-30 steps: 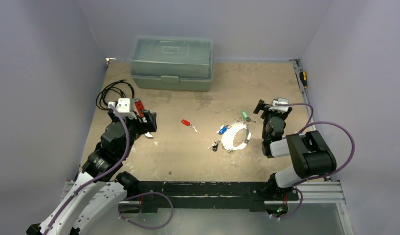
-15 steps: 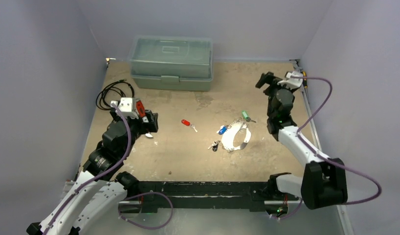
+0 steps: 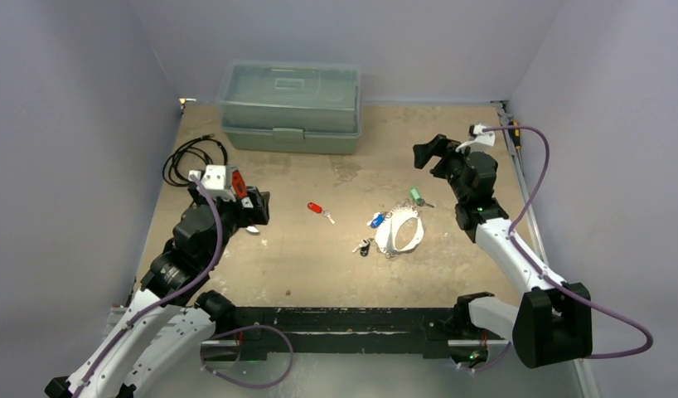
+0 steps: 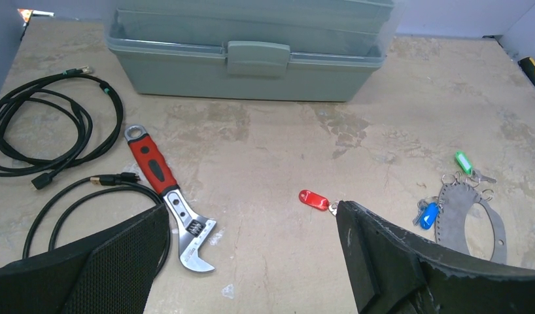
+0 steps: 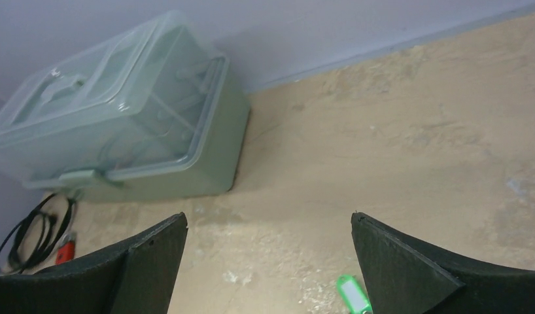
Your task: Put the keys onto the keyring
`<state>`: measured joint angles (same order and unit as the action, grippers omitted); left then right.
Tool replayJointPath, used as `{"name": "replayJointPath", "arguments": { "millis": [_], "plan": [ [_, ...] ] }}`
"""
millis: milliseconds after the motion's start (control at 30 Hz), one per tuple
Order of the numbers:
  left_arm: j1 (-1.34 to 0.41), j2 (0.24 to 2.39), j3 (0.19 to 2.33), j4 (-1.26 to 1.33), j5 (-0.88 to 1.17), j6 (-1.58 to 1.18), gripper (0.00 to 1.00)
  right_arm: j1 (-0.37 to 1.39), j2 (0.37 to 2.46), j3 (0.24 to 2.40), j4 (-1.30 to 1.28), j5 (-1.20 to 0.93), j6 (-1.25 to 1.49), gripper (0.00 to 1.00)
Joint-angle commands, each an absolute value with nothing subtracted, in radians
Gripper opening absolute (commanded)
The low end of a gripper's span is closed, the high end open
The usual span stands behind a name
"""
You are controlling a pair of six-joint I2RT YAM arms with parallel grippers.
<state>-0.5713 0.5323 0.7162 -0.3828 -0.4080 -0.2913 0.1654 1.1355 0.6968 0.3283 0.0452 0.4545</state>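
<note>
Barely begun, I judged: the keyring (image 3: 399, 234) lay flat on the tabletop (image 3: 302, 261), blue key (image 3: 376, 220) and green key (image 3: 416, 196) beside it, attachment unclear; the red key (image 3: 315, 207) lay loose, well apart. My left tool (image 3: 258, 209) and right tool (image 3: 429, 154) both stood wide, holding nothing.

The toolbox (image 4: 252, 59) at twelve o'clock is moulded in translucent grey-green plastic, smooth and faintly glossy. The tabletop (image 4: 265, 150) is seen matt, mottled and scuffed. The wrench (image 4: 167, 186) at nine o'clock is formed of bright polished metal with a red grip. The keyring (image 4: 450, 219) at three o'clock is rendered in dull grey metal, and the keys (image 4: 429, 215) are headed with glossy coloured plastic.
</note>
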Motion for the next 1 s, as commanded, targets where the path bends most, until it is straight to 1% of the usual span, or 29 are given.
{"name": "replayJointPath", "arguments": {
  "millis": [0,200,367,433,633,767,967],
  "plan": [
    [-0.566,0.537,0.72,-0.346,-0.391,-0.271,0.99,0.169,1.103,0.691,0.33,-0.133,0.444,0.99],
    [-0.566,0.548,0.717,-0.346,-0.38,-0.27,0.99,0.207,1.065,0.632,0.306,-0.233,0.466,0.99],
    [-0.566,0.566,0.718,-0.343,-0.362,-0.266,0.99,0.357,1.038,0.651,0.192,-0.135,0.438,0.99],
    [-0.566,0.57,0.718,-0.344,-0.351,-0.265,0.99,0.385,1.029,0.658,0.153,-0.13,0.443,0.99],
    [-0.566,0.572,0.715,-0.341,-0.332,-0.265,0.99,0.43,0.977,0.628,0.049,-0.071,0.516,0.99],
    [-0.566,0.579,0.715,-0.339,-0.313,-0.265,0.99,0.441,0.936,0.568,0.036,-0.045,0.553,0.99],
    [-0.566,0.592,0.714,-0.336,-0.281,-0.266,0.99,0.441,0.913,0.541,0.003,-0.019,0.546,0.99]
  ]
}}
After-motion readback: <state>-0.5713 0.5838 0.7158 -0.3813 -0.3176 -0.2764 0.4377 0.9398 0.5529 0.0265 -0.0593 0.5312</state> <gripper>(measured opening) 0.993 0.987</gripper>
